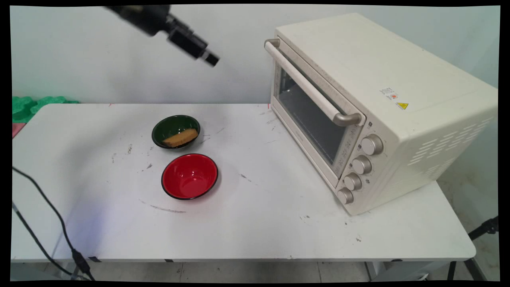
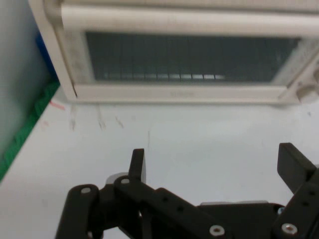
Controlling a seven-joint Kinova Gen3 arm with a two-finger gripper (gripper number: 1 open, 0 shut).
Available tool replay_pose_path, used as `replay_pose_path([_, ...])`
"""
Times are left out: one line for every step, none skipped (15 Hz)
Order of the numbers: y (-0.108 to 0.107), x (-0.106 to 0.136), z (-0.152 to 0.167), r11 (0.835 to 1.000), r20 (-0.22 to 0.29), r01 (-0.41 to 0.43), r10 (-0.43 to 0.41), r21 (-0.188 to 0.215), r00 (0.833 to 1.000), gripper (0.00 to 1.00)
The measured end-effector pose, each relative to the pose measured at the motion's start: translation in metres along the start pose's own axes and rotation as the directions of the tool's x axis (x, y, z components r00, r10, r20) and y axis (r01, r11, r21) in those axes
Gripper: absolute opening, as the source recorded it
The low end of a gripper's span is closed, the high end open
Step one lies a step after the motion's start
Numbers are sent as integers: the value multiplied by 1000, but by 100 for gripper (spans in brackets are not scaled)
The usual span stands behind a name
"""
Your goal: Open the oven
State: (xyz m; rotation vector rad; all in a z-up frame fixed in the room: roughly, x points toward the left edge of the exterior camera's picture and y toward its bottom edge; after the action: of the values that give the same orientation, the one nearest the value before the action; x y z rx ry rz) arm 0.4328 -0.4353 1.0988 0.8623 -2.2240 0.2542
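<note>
The gripper [image 2: 212, 167] hung high with its fingers [image 2: 138, 164] spread wide on nothing, facing the closed toaster oven [image 1: 374, 107] at the table's [image 1: 255, 223] right — a stiff, heavy-looking box, best taken by its door handle [image 1: 308, 85].

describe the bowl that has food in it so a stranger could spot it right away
Start at the cream toaster oven on the white table; two bowls sit left of it. The farther one is the green bowl, holding a tan slice of food, while the red bowl is empty.
</note>
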Motion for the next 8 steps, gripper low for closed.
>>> replay_pose_path([-2,14,7,1000,-6,-2,2,3,1000,100])
replay_pose_path([-3,25,12,1000,-10,-4,4,5,1000,100])
replay_pose_path([-4,40,21,1000,-15,-9,9,7,1000,100])
replay_pose_path([-5,51,30,1000,-18,-13,13,8,1000,100])
replay_pose_path([-5,62,39,1000,-19,-16,16,8,1000,100])
replay_pose_path([-5,71,46,1000,-20,-18,19,7,1000,100])
replay_pose_path([-4,80,55,1000,-20,-23,23,6,1000,100])
replay_pose_path([-4,87,63,1000,-19,-27,27,2,999,100])
